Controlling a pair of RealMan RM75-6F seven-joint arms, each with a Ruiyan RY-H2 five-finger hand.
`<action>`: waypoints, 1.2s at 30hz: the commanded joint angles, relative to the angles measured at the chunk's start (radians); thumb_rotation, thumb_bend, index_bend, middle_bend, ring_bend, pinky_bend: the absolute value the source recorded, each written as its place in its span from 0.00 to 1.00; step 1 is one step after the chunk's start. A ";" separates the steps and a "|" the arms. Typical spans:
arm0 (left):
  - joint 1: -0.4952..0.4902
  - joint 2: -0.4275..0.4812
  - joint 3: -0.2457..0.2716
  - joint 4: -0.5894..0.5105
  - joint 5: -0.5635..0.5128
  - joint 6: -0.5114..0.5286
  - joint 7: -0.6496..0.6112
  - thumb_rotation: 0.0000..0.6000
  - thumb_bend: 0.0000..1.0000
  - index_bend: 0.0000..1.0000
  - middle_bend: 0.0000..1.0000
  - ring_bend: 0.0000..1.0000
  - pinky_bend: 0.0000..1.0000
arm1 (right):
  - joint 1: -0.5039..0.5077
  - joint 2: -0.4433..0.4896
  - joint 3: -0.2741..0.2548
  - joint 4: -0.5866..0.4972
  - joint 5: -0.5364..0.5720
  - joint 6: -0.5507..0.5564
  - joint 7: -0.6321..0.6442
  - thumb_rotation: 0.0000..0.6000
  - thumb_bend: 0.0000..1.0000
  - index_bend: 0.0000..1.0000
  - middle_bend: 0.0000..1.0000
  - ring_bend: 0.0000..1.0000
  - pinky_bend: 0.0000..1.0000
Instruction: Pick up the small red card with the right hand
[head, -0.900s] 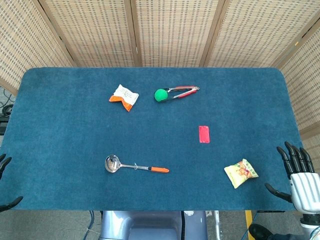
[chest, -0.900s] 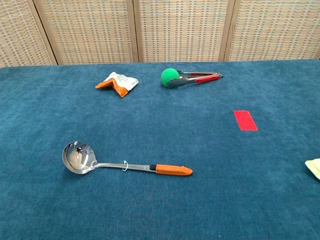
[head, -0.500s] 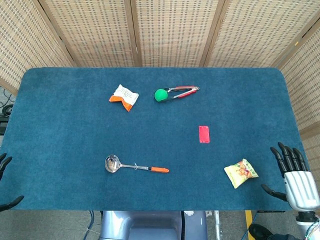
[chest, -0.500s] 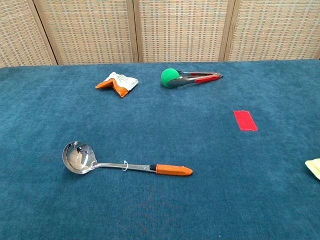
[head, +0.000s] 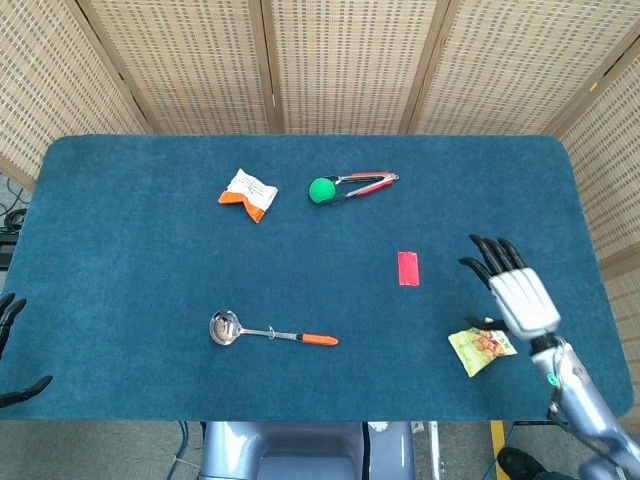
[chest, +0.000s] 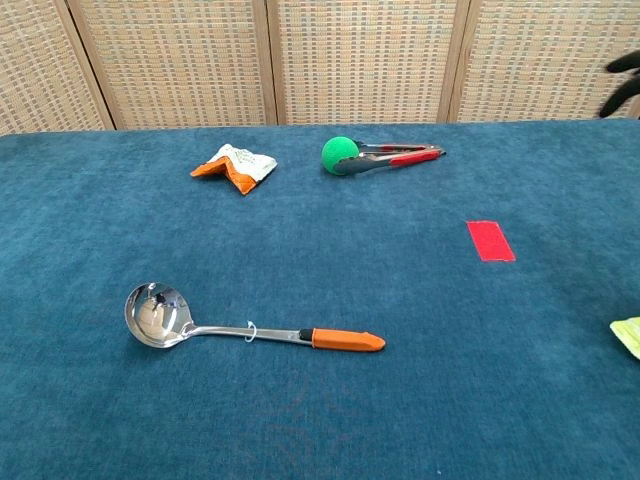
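Note:
The small red card (head: 407, 268) lies flat on the blue table cloth, right of centre; the chest view shows the card (chest: 490, 241) too. My right hand (head: 512, 287) hovers over the table to the card's right, fingers spread and holding nothing. Only its dark fingertips (chest: 622, 80) reach into the chest view at the top right edge. My left hand (head: 8, 345) shows just a few dark fingers at the left edge of the table, spread with nothing in them.
A yellow snack packet (head: 481, 346) lies just below my right hand. A steel ladle with an orange handle (head: 270, 333) lies front centre. Farther back are a green ball (head: 322, 190) against red tongs (head: 368, 181) and an orange-and-white packet (head: 246, 194).
My right hand has come away from the table's front right edge and moved forward and left over the cloth toward the red card. The left hand shifted slightly at the left edge.

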 joint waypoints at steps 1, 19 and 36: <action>-0.009 -0.003 -0.011 -0.010 -0.024 -0.018 0.015 1.00 0.00 0.00 0.00 0.00 0.00 | 0.134 -0.093 0.056 0.135 0.071 -0.142 -0.040 1.00 0.03 0.26 0.00 0.00 0.00; -0.054 -0.004 -0.050 -0.047 -0.131 -0.110 0.076 1.00 0.00 0.00 0.00 0.00 0.00 | 0.309 -0.462 -0.011 0.571 0.104 -0.275 -0.113 1.00 0.05 0.30 0.00 0.00 0.00; -0.059 -0.006 -0.048 -0.059 -0.136 -0.119 0.099 1.00 0.00 0.00 0.00 0.00 0.00 | 0.335 -0.572 -0.045 0.723 0.107 -0.249 -0.183 1.00 0.16 0.30 0.00 0.00 0.00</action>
